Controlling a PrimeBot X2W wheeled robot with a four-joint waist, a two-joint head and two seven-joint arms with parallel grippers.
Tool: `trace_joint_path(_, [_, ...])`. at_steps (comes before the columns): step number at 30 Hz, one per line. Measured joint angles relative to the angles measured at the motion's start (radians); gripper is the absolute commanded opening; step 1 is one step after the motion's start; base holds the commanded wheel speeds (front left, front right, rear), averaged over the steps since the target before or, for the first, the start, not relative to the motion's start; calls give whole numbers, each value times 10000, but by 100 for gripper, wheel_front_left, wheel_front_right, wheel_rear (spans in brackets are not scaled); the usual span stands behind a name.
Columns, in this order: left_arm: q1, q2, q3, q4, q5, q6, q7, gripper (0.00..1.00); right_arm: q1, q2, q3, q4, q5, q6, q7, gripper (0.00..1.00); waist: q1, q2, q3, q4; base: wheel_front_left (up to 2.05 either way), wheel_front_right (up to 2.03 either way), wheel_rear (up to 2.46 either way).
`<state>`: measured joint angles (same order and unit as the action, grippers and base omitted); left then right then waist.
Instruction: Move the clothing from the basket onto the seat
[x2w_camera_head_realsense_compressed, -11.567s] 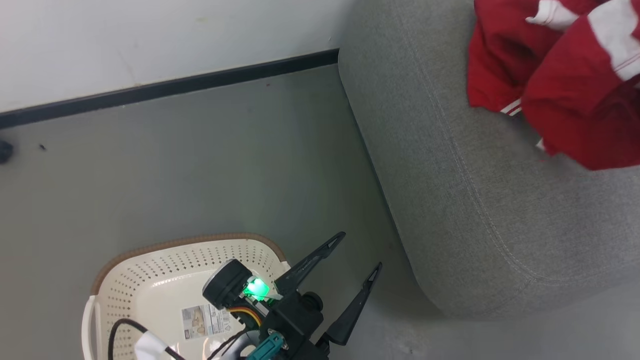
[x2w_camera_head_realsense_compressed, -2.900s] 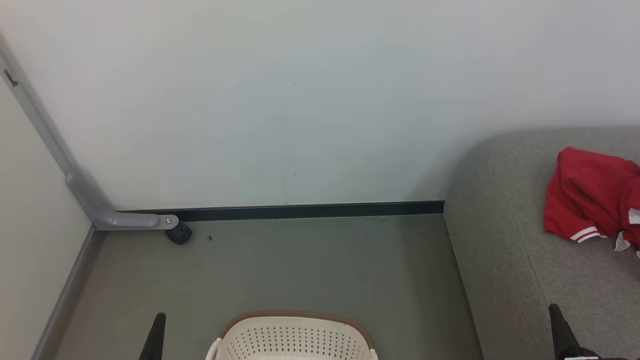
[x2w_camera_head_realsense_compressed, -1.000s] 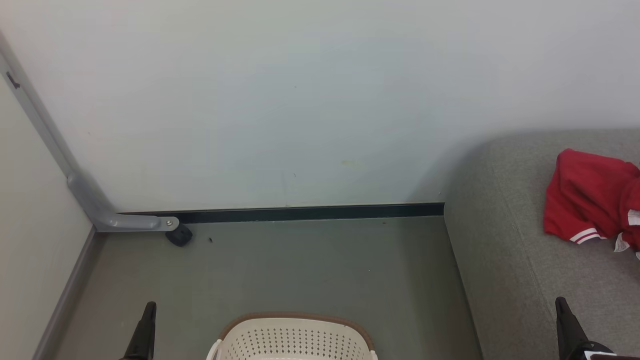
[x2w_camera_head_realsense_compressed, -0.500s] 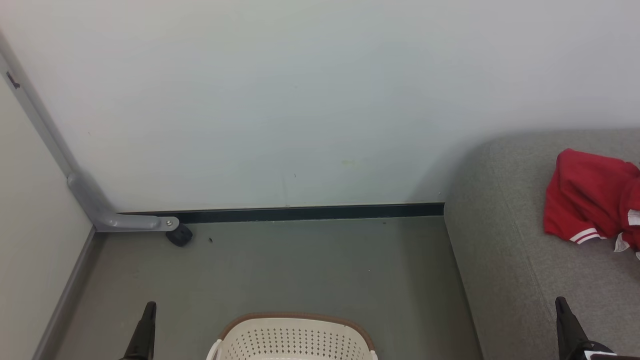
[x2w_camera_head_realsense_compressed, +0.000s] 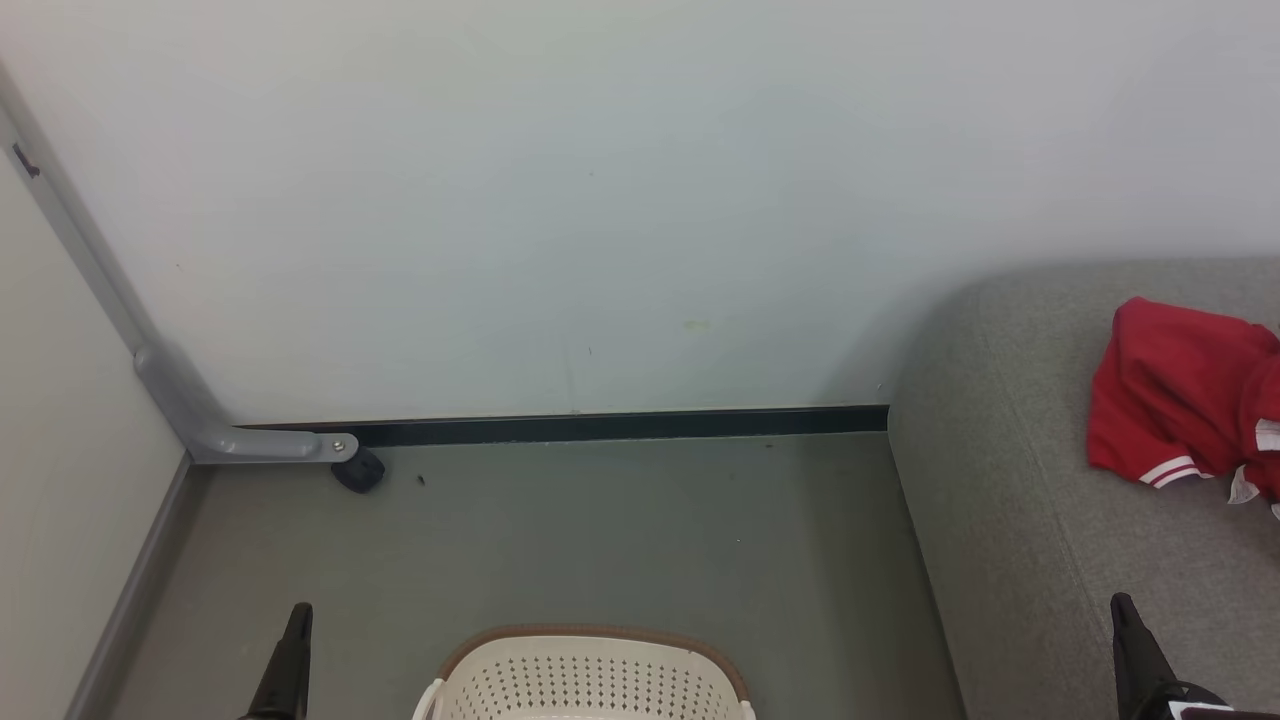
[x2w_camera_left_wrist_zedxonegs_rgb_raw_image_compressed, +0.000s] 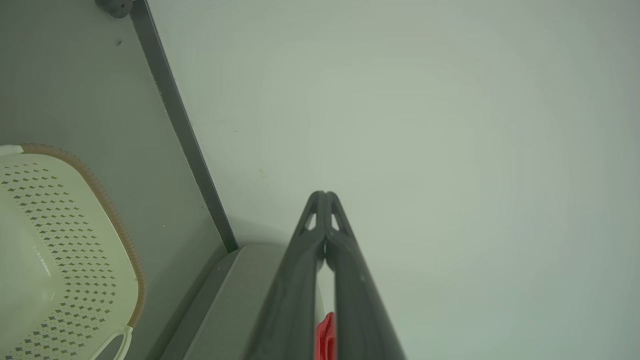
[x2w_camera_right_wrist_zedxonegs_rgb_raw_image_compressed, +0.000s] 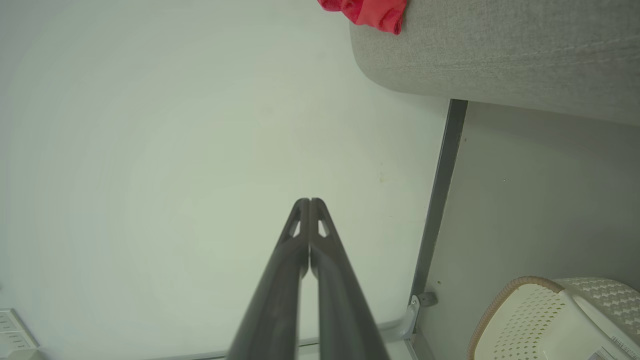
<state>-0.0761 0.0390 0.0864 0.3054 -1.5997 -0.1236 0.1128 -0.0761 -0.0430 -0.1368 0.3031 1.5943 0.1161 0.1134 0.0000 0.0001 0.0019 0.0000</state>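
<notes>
My left gripper (x2w_camera_left_wrist_zedxonegs_rgb_raw_image_compressed: 325, 196) hung at the lower left of the head view. Its two dark fingers (x2w_camera_left_wrist_zedxonegs_rgb_raw_image_compressed: 295, 290) were pressed together on nothing. To its right, the cream basket (x2w_camera_head_realsense_compressed: 590, 633) stood on the grey floor (x2w_camera_head_realsense_compressed: 600, 520), well apart from the floor's far edge at the wall (x2w_camera_head_realsense_compressed: 600, 200). What I could see of its inside held no red fabric. Further right was the grey seat (x2w_camera_head_realsense_compressed: 1010, 520), its left edge running beside the floor. The red clothing (x2w_camera_head_realsense_compressed: 1170, 400) lay crumpled on it, well in from that left edge and nearer the seat's back edge, with a white-striped cuff toward me. My right gripper (x2w_camera_right_wrist_zedxonegs_rgb_raw_image_compressed: 310, 202) hung at the lower right, above the seat's front part, its fingers also together and empty.

I judged the moving done and the step in hand a quiet finish. To do it well I would keep both arms clear of basket and seat, leave the fabric alone, and look down into the basket's hidden near half before calling it empty.
</notes>
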Motion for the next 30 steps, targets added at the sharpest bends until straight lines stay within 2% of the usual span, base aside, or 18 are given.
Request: trace_joint_path(30, [0,0,0,-17,-2,0,0,0,0,0,0,-8,12,0,0,0,0,0,0,0,0,0,0])
